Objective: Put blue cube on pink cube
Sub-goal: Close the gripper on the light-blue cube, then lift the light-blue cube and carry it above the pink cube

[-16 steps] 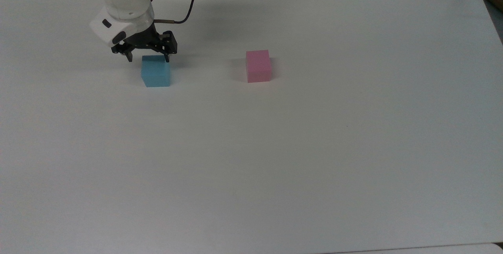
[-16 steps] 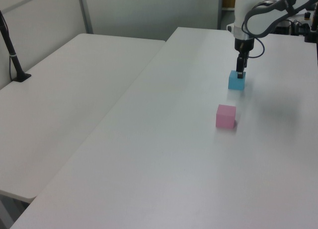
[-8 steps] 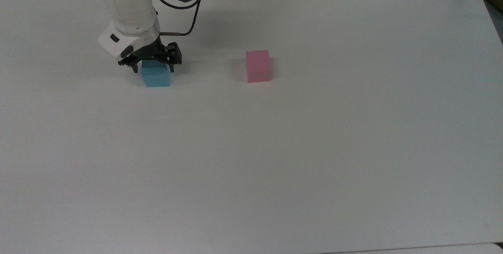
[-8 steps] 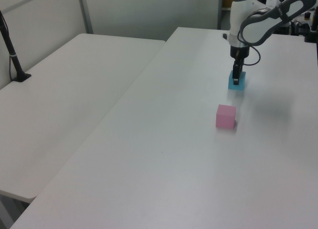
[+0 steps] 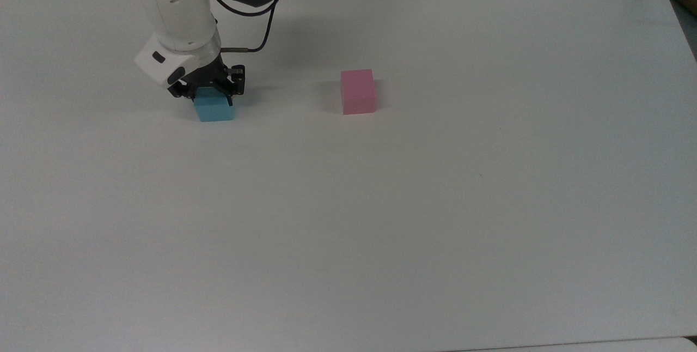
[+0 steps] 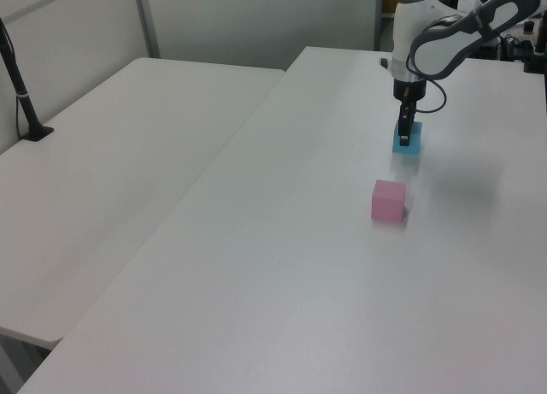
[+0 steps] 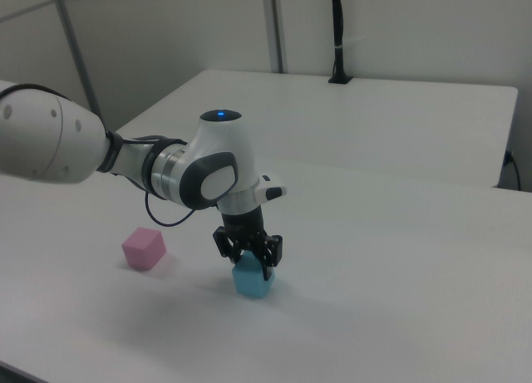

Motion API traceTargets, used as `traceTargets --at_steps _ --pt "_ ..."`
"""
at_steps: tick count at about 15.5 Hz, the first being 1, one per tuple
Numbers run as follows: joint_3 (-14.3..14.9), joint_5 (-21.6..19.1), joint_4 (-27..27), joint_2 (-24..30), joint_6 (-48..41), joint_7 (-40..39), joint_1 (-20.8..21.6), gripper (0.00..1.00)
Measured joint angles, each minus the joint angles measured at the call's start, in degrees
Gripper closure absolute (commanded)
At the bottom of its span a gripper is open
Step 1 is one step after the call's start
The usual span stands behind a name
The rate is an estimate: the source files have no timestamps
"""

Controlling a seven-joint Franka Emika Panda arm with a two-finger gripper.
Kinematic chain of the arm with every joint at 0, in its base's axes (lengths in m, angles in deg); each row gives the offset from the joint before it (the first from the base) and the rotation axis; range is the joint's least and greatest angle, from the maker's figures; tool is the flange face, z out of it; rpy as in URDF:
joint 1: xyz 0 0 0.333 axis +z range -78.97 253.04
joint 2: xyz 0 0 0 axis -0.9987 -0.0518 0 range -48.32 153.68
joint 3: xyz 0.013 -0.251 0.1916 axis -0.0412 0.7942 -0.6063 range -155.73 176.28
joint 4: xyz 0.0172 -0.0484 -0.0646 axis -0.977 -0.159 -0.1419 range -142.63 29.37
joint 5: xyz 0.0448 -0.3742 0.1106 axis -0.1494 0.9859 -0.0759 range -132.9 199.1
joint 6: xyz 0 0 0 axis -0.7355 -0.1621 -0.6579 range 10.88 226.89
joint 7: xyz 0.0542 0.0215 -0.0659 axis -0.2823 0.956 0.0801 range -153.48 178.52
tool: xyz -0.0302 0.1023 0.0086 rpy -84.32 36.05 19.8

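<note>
The black two-finger gripper (image 5: pixel 211 97) pointed straight down with its fingers (image 7: pixel 268 267) set on opposite sides of the small matte light-blue cube (image 5: pixel 214 109), drawn in close against its upper part; the pads looked pressed to the faces, though actual contact was hard to confirm. In the top view the blue cube's upper half sat between the fingers, with its front face and lower edge showing below them. In the right view one finger overlapped the blue cube (image 7: pixel 252 280) at its upper right corner, and the cube rested flat on the table. In the left view the gripper (image 6: pixel 405 136) stood directly over the blue cube (image 6: pixel 408 143).

The blue cube had plain, dull faces and sharp edges, with no markings. The small matte pale-pink cube (image 5: pixel 358 91) had the same shape and finish, also unmarked, and sat well apart from the blue one, to the top view's right of it; in the right view the pink cube (image 7: pixel 143 248) lay on the right view's left.

The gripper hung from a glossy white arm (image 5: pixel 177 11) with a dark joint, a glowing blue light on top and a black cable looping beside it. No writing could be read on it. Both cubes stood on a smooth white table (image 5: pixel 381 221).
</note>
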Motion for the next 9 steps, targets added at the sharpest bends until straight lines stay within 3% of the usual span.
traceTargets --at_steps 5,9 --pt "-0.02 0.00 0.98 0.37 -0.38 -0.05 0.28 0.75" --pt "-0.07 0.00 7.09 1.53 -7.81 0.25 1.75 0.75"
